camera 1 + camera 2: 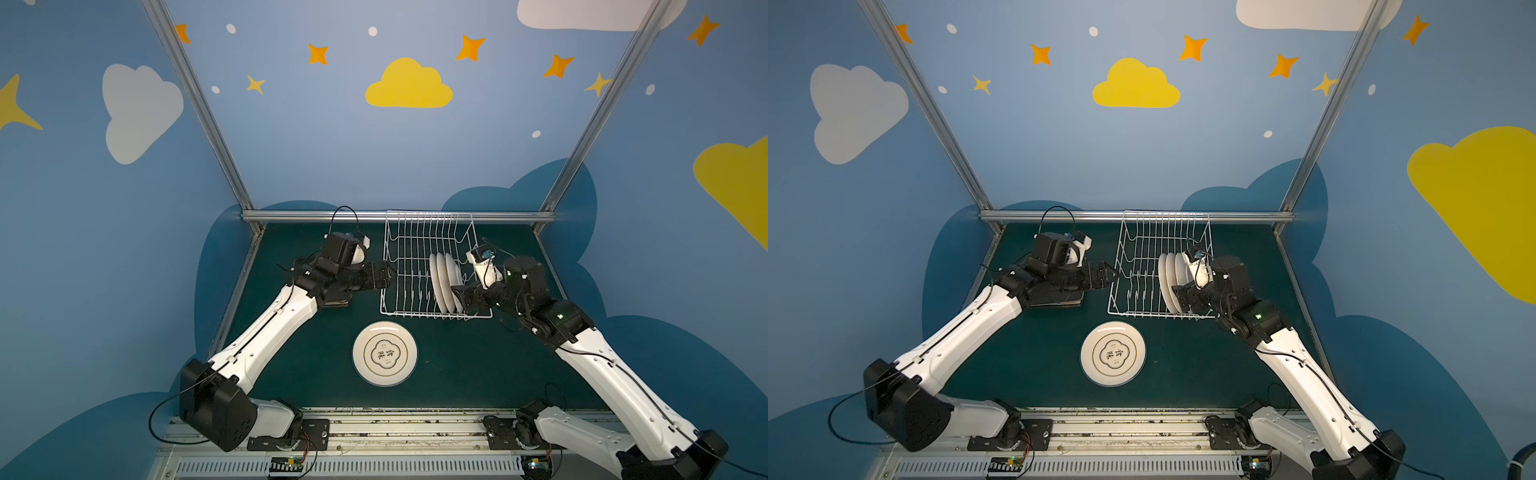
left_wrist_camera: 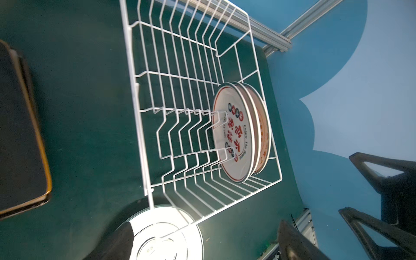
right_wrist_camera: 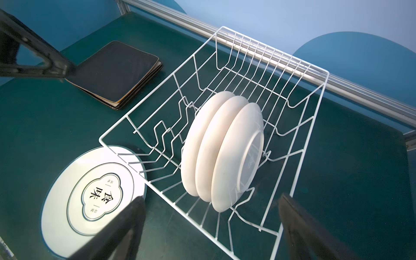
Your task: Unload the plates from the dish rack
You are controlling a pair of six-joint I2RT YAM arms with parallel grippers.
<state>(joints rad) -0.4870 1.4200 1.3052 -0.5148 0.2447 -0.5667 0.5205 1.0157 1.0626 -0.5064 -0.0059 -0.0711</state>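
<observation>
- The dish rack [image 1: 409, 257] sits at the far edge of the desk [image 1: 478, 365]. Three round plates [image 3: 216, 148] stand on edge at its right end, packed close, faces turned left and backs turned right.
- The right gripper [image 3: 211, 198] is just beside that right end, jaws spread wide and empty, with the nearest plate's back straight ahead of it.
- The left gripper [image 1: 388, 277] hangs at the rack's left wall, also spread and empty, with bare prongs between it and the plates.
- The right arm is plainly nearer, so I judge the next pick to be its job.
- Already out: one round plate [image 1: 385, 353] flat near the desk's middle, and square plates [image 3: 114, 72] stacked left of the rack.
</observation>
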